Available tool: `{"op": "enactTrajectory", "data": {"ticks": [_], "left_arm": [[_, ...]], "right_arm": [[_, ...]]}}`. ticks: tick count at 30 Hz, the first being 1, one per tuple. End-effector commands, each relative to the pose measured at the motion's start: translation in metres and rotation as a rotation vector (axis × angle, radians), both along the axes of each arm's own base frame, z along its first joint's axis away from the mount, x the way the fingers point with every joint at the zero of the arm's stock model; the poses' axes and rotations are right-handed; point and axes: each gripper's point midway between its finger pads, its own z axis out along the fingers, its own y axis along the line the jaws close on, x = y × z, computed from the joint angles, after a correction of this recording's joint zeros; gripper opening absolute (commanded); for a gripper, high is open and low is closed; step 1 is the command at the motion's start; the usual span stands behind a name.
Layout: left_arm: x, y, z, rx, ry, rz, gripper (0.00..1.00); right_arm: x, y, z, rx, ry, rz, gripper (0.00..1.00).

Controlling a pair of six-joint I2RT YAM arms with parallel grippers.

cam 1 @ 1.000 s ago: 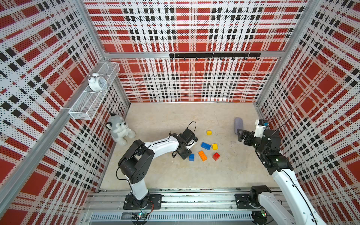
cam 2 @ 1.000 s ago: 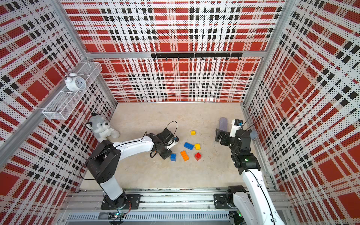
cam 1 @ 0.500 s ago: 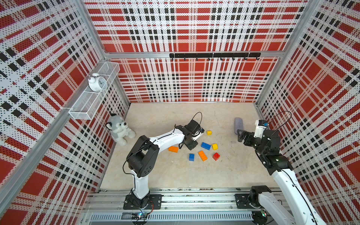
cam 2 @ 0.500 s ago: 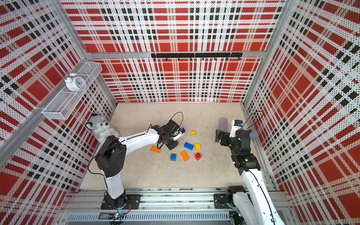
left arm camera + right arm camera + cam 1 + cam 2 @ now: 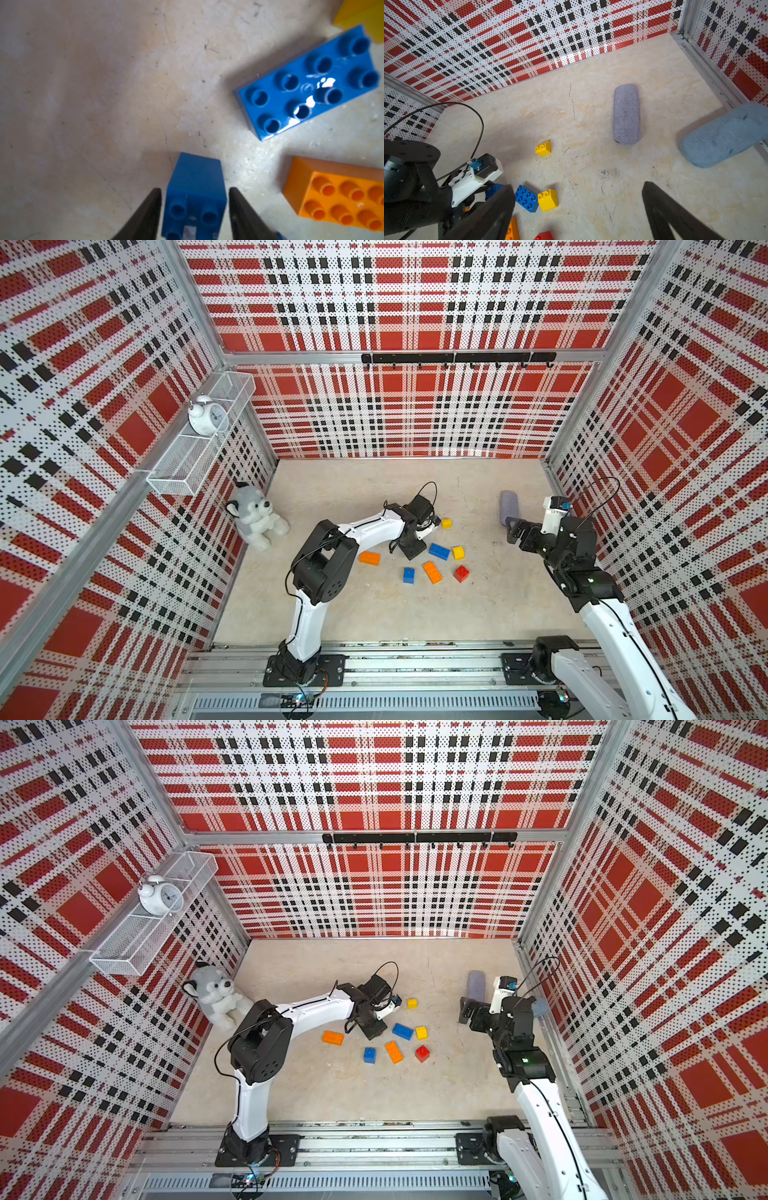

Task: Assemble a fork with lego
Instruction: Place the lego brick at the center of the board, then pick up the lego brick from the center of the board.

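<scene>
Nearest on the tabletop [image 5: 415, 614] runs a row of three lego bricks [image 5: 394, 1051]: a small blue brick [image 5: 409, 575] on the left, a long orange brick [image 5: 432, 572] lying aslant in the middle, a red brick [image 5: 461, 573] on the right, all apart. Just beyond them, a second orange brick [image 5: 369, 558] lies alone to the left, and a long blue brick [image 5: 439, 551] sits studs up with a yellow brick [image 5: 458, 552] just beside its right end. The left gripper [image 5: 410, 549] points down at the tabletop just left of the long blue brick; the left wrist view shows its jaws slightly apart on either side of another blue brick [image 5: 195, 176], with a thin gap at each finger [image 5: 145, 218], so nothing is clamped. Farther still, a second yellow brick [image 5: 446, 523] lies by itself. The right gripper [image 5: 515, 531] hovers well to the right with jaws spread wide and empty, near a grey fabric case [image 5: 509, 508]. A plush husky [image 5: 255, 516] leans at the left wall [image 5: 124, 489], and an alarm clock [image 5: 206, 419] sits in a wire basket [image 5: 172, 486] above it
</scene>
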Motion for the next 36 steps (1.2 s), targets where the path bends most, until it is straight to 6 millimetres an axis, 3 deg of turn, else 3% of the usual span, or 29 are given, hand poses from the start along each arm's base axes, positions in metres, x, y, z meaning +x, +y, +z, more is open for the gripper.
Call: {"op": "enactTrajectory", "data": {"ticks": [1, 3, 5, 8, 12, 14, 17, 19, 22, 25, 30, 36], "left_arm": [[0.006, -0.007, 0.027, -0.053, -0.043, -0.002, 0.63], [0.008, -0.005, 0.049, -0.090, -0.085, 0.012, 0.67], [0.010, 0.002, 0.079, -0.149, -0.142, 0.047, 0.70], [0.006, 0.024, 0.123, -0.265, -0.224, 0.129, 0.72], [-0.005, 0.066, 0.175, -0.462, -0.342, 0.278, 0.79], [-0.012, 0.096, 0.201, -0.579, -0.432, 0.390, 0.85], [-0.022, 0.142, 0.224, -0.712, -0.577, 0.555, 0.95], [-0.030, 0.170, 0.233, -0.795, -0.659, 0.645, 1.00], [-0.041, 0.206, 0.241, -0.884, -0.762, 0.756, 0.98], [-0.048, 0.236, 0.246, -0.914, -0.848, 0.837, 0.98], [-0.054, 0.259, 0.244, -0.888, -0.912, 0.898, 0.98], [-0.051, 0.263, 0.240, -0.867, -0.914, 0.904, 0.98]], "right_arm": [[0.004, 0.002, 0.011, -0.004, -0.008, 0.003, 1.00], [0.006, 0.006, 0.015, -0.003, -0.012, 0.014, 1.00], [-0.011, -0.002, -0.015, -0.034, 0.156, -0.050, 1.00], [-0.014, 0.020, -0.019, -0.011, 0.213, -0.007, 0.97], [-0.023, 0.069, -0.035, -0.001, 0.300, 0.066, 0.93], [-0.029, 0.102, -0.045, -0.010, 0.339, 0.115, 0.93], [-0.040, 0.157, -0.060, -0.036, 0.394, 0.212, 0.94], [-0.046, 0.193, -0.069, -0.062, 0.427, 0.275, 0.94], [-0.054, 0.240, -0.092, -0.107, 0.500, 0.342, 0.93], [-0.056, 0.273, -0.112, -0.101, 0.548, 0.372, 0.89], [-0.055, 0.301, -0.142, -0.108, 0.622, 0.388, 0.86], [-0.056, 0.319, -0.170, -0.139, 0.711, 0.415, 0.79]]}}
